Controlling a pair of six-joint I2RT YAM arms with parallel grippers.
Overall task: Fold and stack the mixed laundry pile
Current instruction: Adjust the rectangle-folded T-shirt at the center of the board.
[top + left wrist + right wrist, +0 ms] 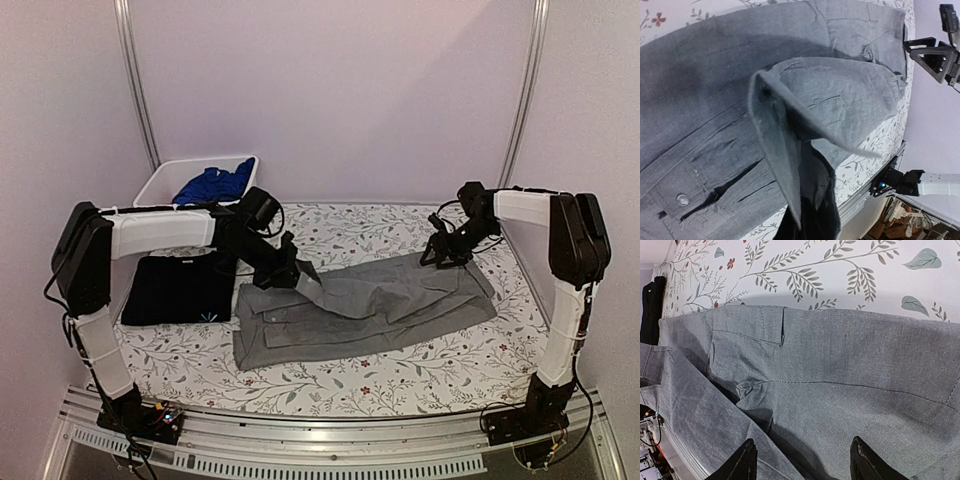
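The left jaws pinch a lifted fold of the grey button shirt (380, 302), spread at the centre of the counter (400, 385). The right jaws hang spread over its 3 o'clock end; the black T-shirt (178, 288) lies at 9 o'clock.

Rectangular table under a white cloth printed with leaves and small flowers (400, 375); from centre toward 3 o'clock, a grey collared button shirt (380, 310), spread out and creased; at 9 o'clock, a folded black T-shirt (175, 290); at 11 o'clock, a white rectangular plastic bin (160, 185).
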